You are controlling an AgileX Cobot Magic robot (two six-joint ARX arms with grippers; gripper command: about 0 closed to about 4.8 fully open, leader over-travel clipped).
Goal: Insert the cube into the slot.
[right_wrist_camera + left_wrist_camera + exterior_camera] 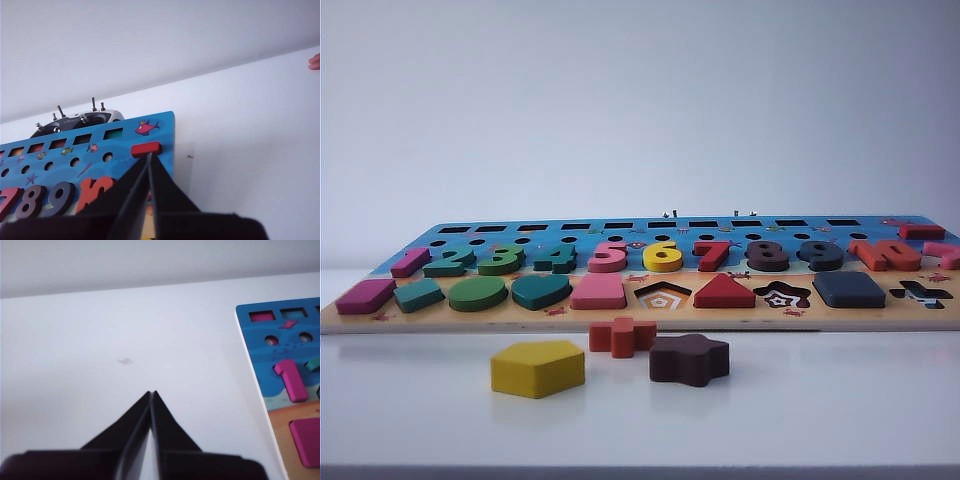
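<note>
Judging from how things lay, the cube (848,289) already sat flush in its square slot in the front row of the puzzle board (570,318), so the insertion looked done and the step in hand seemed to be parking the arms clear. Doing that well would mean keeping both claws away from the board so nothing nudged the seated block. In the exterior view the cube lay at about three o'clock from the picture's centre, between the open star-shaped recess (782,295) at its nine o'clock and the cross-shaped recess (920,294) at its three o'clock. On the tabletop (820,420) in front of the board lay the yellow pentagon (537,368), the orange cross block (621,336) and the dark brown star (689,359), all loose. Neither claw appeared in the exterior view. The left claw (152,393) had its fingers pressed together and held nothing; it hung over bare tabletop beside the board's end carrying the pink numeral 1 (291,381), well apart from the cube, which its view did not show. The right claw (150,156) was likewise pinched together and empty, above the board's other end near the small red bar (146,148) and the orange 10 (96,190); the cube was hidden from its view, so I could not tell its exact offset.
</note>
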